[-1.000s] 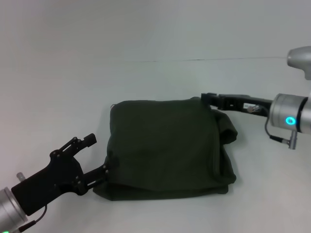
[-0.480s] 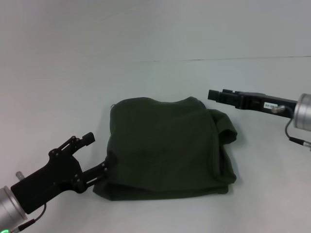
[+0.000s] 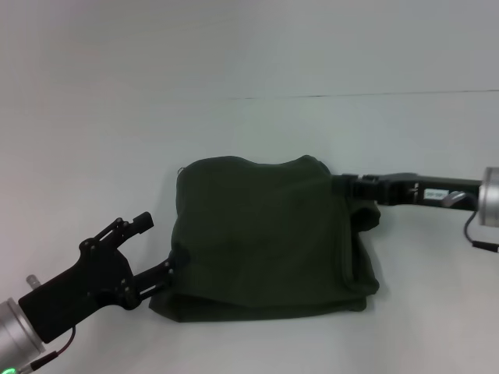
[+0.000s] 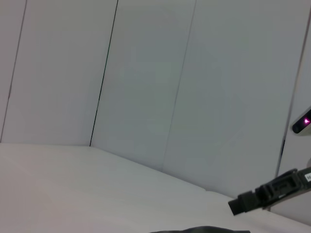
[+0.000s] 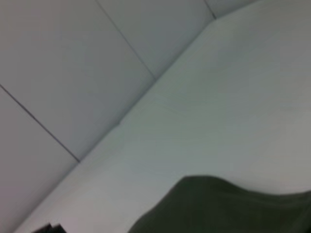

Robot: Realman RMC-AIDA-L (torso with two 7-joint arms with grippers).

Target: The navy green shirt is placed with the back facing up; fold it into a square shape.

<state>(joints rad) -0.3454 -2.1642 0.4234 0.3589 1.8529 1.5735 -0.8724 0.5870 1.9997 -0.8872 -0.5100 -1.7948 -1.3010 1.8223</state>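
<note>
On the white desk [image 3: 93,156] the navy green shirt [image 3: 265,234] lies nearly square, left end effector [image 3: 152,253] spread wide at its near-left corner, right end effector [image 3: 343,185], grip indiscernible, should tuck the bulging right sleeve flat.

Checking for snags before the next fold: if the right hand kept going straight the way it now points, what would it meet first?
The right hand points toward the robot's left, its tip already at the far right edge of the folded navy green shirt. It would probably meet that fabric first, though its height above the cloth is unclear.
</note>
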